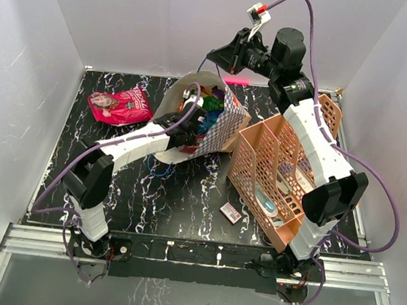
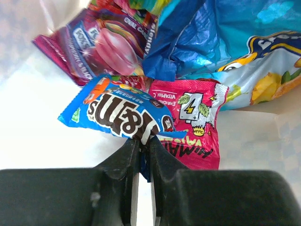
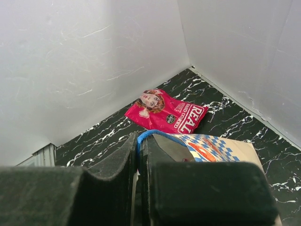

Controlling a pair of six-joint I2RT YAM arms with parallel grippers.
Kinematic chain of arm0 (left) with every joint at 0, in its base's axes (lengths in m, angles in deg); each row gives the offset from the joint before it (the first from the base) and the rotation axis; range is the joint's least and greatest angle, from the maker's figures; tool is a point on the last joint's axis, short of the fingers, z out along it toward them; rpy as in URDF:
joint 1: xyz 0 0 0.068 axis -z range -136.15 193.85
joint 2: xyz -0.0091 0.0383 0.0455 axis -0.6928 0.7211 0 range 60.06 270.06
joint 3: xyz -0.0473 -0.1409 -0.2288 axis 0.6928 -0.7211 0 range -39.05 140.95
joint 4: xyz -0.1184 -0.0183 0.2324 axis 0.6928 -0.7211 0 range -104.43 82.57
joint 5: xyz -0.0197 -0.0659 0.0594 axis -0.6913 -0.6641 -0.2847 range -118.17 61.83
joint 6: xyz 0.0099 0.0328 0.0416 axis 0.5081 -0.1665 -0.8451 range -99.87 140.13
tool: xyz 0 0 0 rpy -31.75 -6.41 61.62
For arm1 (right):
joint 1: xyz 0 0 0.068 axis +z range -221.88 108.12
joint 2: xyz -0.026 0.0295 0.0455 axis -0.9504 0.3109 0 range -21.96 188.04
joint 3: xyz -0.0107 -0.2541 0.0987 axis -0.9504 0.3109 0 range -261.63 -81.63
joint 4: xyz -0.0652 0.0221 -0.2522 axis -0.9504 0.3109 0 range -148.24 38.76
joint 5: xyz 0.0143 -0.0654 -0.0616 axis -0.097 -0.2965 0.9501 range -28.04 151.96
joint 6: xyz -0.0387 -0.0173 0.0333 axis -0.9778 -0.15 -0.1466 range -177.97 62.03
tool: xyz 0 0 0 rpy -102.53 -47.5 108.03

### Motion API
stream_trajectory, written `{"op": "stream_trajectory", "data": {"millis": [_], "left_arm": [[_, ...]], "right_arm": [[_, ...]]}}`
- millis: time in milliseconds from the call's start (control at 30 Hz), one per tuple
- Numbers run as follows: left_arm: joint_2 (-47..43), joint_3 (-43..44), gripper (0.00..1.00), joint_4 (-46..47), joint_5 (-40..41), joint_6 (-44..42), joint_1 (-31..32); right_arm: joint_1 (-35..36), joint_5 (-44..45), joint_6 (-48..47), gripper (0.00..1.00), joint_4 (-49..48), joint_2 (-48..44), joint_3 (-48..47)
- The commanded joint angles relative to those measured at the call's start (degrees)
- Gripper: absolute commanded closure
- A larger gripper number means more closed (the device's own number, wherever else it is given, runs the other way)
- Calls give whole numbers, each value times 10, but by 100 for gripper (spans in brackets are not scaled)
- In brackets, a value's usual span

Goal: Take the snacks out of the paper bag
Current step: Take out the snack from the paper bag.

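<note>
At far left your pink-red bag [image 1: 119,106] lies flat and glossy on the black, white-veined table [image 1: 168,207], already outside the paper bag [image 1: 225,125]. The rest of the snacks sit inside that checkered blue-and-white bag, whose smooth white interior faces the top camera.

Your left gripper [image 2: 141,141] reaches into it, with its jaws clamped on the lower edge of a blue candy packet [image 2: 124,113]. A shiny purple pack [image 2: 94,47] lies behind the packet and a pink packet [image 2: 195,122] touches its right side. The large blue chip bag [image 2: 244,52] is crumpled above them.

Your right gripper [image 3: 140,141] is pinched tight on the blue cord handle [image 3: 150,133] at the bag's rim.

Further right, a small white-pink box [image 1: 231,213] rests on the table just beside the peach perforated plastic rack [image 1: 262,152]. The rack stands upright, and you cannot make out what is in its slots.
</note>
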Motion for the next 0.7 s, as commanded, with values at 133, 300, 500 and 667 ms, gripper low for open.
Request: {"op": "stream_trajectory", "data": {"millis": [133, 300, 500, 667], "left_arm": [[-111, 5, 100, 4, 19, -45, -4], [-139, 2, 100, -15, -12, -41, -4], [-203, 5, 100, -40, -98, -30, -4], [-285, 1, 100, -52, -188, -43, -4]], "right_arm": [[3, 3, -7, 92, -54, -53, -4], [3, 7, -10, 92, -55, -61, 8], [3, 15, -13, 92, -59, -74, 27], [3, 40, -35, 92, -49, -85, 50]]}}
